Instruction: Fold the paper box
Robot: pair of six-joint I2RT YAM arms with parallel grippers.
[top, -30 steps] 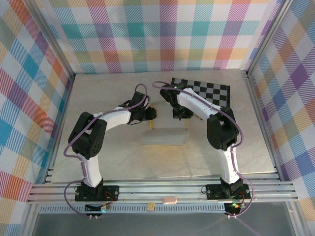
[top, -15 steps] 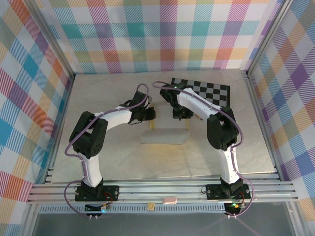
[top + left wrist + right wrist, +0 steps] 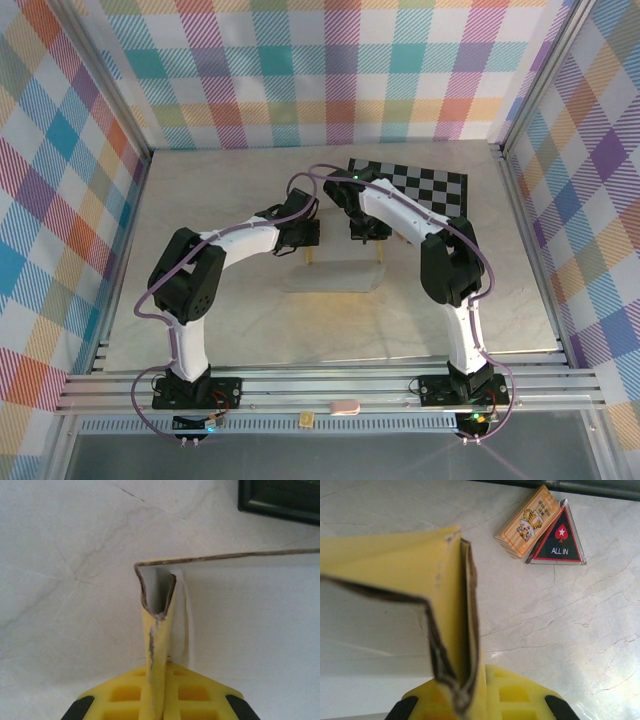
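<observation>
Left gripper [image 3: 158,692] has closed on the paper box [image 3: 333,277]; my right gripper [image 3: 470,692] pinches it too. Uneven pulls could tear it.

Two white-shelled arms [image 3: 235,240] with black joints sit on black bases [image 3: 195,388], trailing looping purple cables [image 3: 297,178]. The left tool [image 3: 159,690] and right tool [image 3: 475,700] have yellow gridded fingers [image 3: 125,695].

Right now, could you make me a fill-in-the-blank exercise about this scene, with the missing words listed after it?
1. The left gripper and the right gripper are both ____ on the paper box.
2. The black triangular piece beside the small orange box reads ____.
3. The checkered board lies nearest the ____ arm.
Missing words: shut; ALL IN; right.
</observation>
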